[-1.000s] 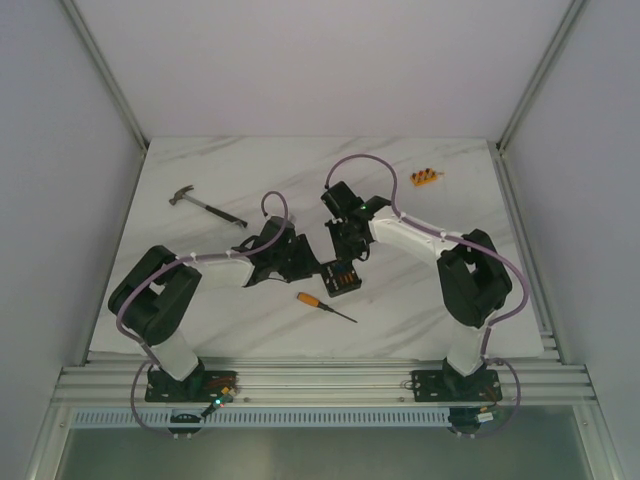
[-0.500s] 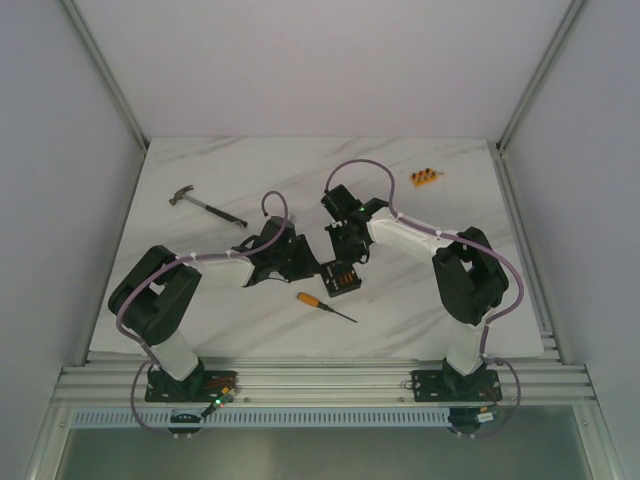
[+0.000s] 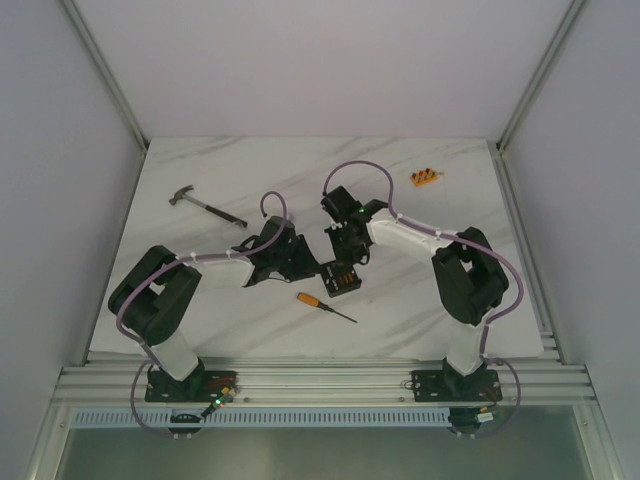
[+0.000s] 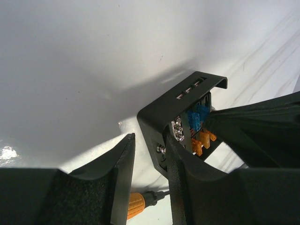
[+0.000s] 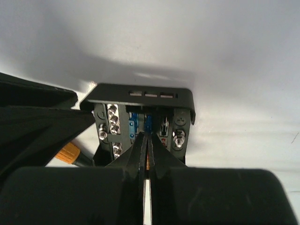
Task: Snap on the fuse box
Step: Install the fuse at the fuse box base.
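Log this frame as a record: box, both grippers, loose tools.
fuse box: mid-table, open face up, blue and orange fuses showing
left gripper: jaws open, straddling one side wall of the box, gap showing on the outer side
right gripper: jaws shut, tips down among the fuses; pinching anything, cannot tell
screwdriver: orange handle, lying just nearer than the box
hammer: far left, apart
orange block: far right, apart
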Robot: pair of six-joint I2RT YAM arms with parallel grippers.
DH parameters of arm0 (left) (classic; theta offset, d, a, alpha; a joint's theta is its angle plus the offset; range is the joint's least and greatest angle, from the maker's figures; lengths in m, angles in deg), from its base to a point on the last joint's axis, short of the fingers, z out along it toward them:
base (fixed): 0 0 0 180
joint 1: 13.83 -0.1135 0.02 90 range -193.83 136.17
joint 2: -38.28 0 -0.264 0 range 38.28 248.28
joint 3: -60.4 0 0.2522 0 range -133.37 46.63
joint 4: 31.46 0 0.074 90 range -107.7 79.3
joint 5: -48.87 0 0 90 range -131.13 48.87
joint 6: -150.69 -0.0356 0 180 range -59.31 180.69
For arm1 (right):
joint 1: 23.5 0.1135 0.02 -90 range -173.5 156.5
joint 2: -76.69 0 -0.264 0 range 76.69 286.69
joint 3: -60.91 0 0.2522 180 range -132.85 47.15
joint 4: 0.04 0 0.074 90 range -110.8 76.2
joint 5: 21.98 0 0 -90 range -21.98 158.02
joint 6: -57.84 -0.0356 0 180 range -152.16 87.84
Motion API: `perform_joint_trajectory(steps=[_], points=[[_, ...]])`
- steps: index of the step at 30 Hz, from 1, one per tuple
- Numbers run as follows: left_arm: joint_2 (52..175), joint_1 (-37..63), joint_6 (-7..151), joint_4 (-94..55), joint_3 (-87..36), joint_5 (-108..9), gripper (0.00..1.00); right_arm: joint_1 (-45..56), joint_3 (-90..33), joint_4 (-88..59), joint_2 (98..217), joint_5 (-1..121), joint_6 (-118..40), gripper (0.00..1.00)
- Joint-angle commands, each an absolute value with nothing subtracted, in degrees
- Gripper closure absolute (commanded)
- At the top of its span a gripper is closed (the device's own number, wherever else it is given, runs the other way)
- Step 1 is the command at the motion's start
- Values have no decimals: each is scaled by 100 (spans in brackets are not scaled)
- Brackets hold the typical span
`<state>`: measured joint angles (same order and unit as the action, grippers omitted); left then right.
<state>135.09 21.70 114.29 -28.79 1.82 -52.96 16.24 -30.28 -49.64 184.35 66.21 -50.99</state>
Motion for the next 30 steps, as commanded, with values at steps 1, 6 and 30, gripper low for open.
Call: perform_joint_trajectory(steps=[1, 6, 30], points=[[13478, 2081, 11446, -2712, 302, -5153, 59, 1666, -2339, -5992, 19074, 7084, -4908, 100], [13476, 2080, 11472, -2720, 327, -5146, 59, 1707, -2294, -5952, 19271, 7099, -4849, 100], [13122, 2075, 11515, -2736, 486, -4914, 58, 1956, -3042, -5291, 18827, 6963, -4438, 93]])
